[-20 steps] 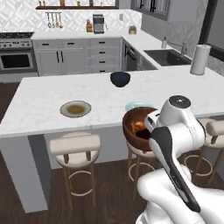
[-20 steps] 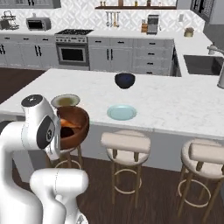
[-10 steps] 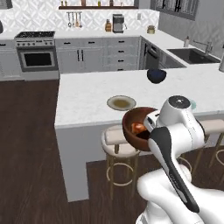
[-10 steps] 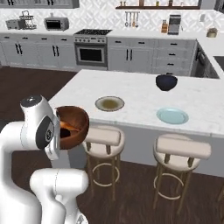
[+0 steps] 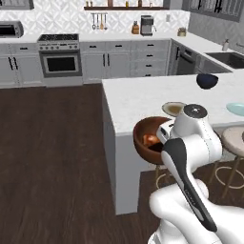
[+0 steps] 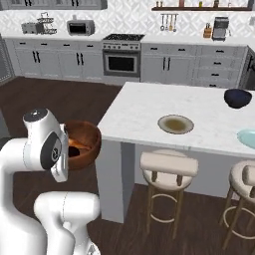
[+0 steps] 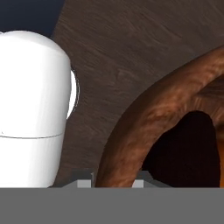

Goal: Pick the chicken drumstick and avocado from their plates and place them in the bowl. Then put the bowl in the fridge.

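Round reddish-brown bowl (image 5: 151,139) with darker outside, deep and rigid, carried in the air off the near corner of the white marble island counter (image 5: 143,97), over dark wood floor, close against the white arm. Small orange-brown chicken drumstick (image 5: 151,139) visible inside as an orange patch; dark avocado not distinguishable in the shadowed interior, so cannot tell if it sits there. Two-finger gripper (image 7: 113,183) clamped on the bowl rim in the hand view, rim passing between the finger tips, so grasping the bowl by its edge. Judged stiff and fairly hefty for a one-sided rim pinch: likely to tip or twist around the fingers, smooth glaze possibly slippery, loose food inside free to roll. Best kept level, moved gently, grip deep over the wall rather than at the very lip. Tan-olive round plate (image 6: 175,124) with brown centre and pale blue-green plate (image 6: 247,138) bare on the counter, dark blue-black bowl (image 6: 237,97) further back.
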### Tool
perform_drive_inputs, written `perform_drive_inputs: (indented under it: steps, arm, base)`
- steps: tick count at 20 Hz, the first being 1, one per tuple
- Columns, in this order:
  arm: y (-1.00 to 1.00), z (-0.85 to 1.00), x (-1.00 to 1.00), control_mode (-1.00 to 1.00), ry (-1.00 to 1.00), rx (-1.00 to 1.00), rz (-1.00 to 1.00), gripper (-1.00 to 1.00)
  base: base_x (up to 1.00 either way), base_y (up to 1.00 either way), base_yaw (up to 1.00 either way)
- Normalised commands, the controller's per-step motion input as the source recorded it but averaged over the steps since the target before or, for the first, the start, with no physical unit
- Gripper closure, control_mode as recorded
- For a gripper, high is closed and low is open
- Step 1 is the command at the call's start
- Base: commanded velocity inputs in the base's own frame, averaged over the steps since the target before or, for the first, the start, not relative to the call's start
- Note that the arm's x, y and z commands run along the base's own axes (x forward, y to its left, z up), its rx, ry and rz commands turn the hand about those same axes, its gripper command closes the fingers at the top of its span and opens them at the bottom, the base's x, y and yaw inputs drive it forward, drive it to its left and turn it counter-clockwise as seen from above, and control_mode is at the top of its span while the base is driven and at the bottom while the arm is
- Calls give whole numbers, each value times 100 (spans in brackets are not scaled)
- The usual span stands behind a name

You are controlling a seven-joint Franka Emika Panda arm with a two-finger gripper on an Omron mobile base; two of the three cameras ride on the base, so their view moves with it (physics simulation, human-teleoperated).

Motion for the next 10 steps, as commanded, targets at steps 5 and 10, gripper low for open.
perform_drive_inputs:
  steps: [5, 10]
  arm:
    - [0, 0, 0, 100, 0, 0, 0, 100]
    - [0, 0, 0, 100, 0, 0, 0, 100]
  base:
    - [64, 100, 0]
    - [90, 100, 0]
